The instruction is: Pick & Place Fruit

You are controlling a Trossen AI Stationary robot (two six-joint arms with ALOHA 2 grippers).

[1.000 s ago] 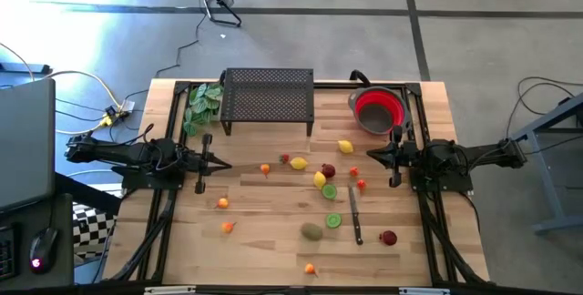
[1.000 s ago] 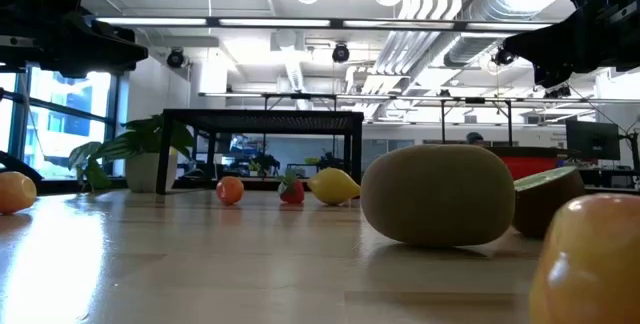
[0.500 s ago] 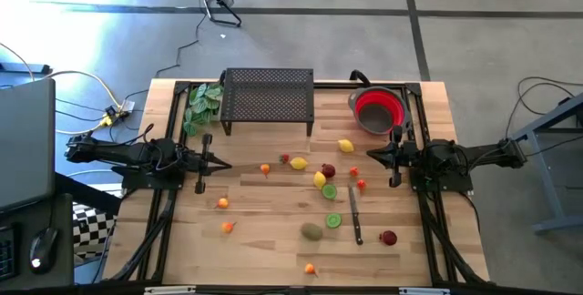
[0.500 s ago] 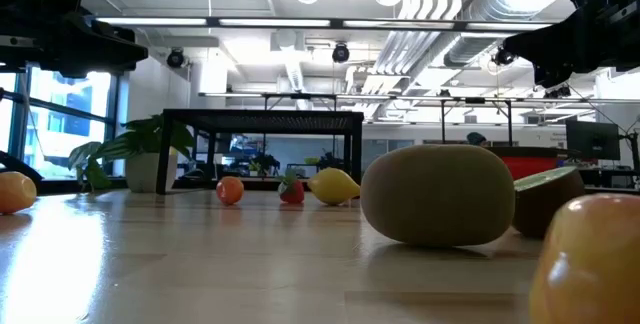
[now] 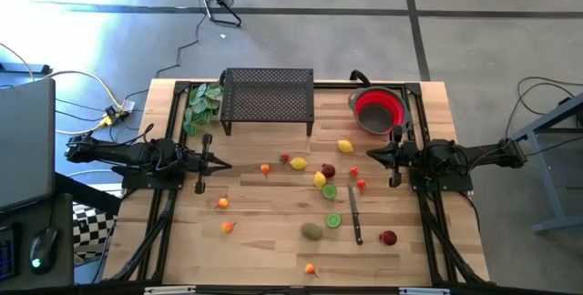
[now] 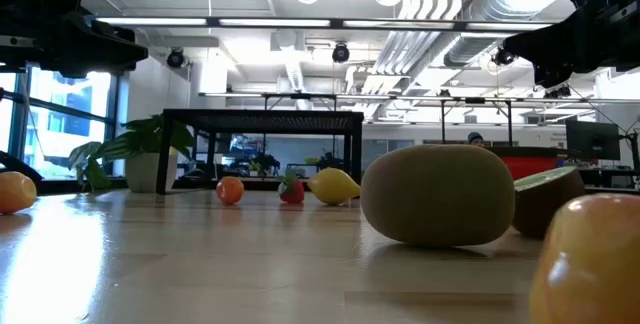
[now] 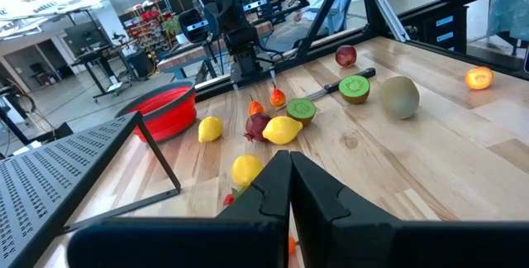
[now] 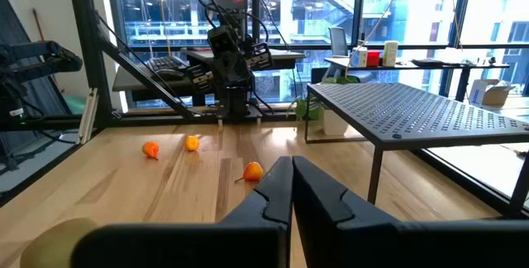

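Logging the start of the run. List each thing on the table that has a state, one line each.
left gripper: shut, empty, at the table's left side.
right gripper: shut, empty, at the right side.
red bowl: upright, no fruit inside.
fruit: loose on the table, none picked.
black rack: standing, top bare.
knife: lying flat.

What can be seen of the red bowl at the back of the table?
The red bowl is round, with ribbed red walls that look like soft plastic or silicone and a grey rim. It stands upright on the wooden table, at the back right, beside the black perforated shelf. Its inside looks empty. No fruit touches it; the nearest is a yellow lemon in front of it. Neither gripper is at it.
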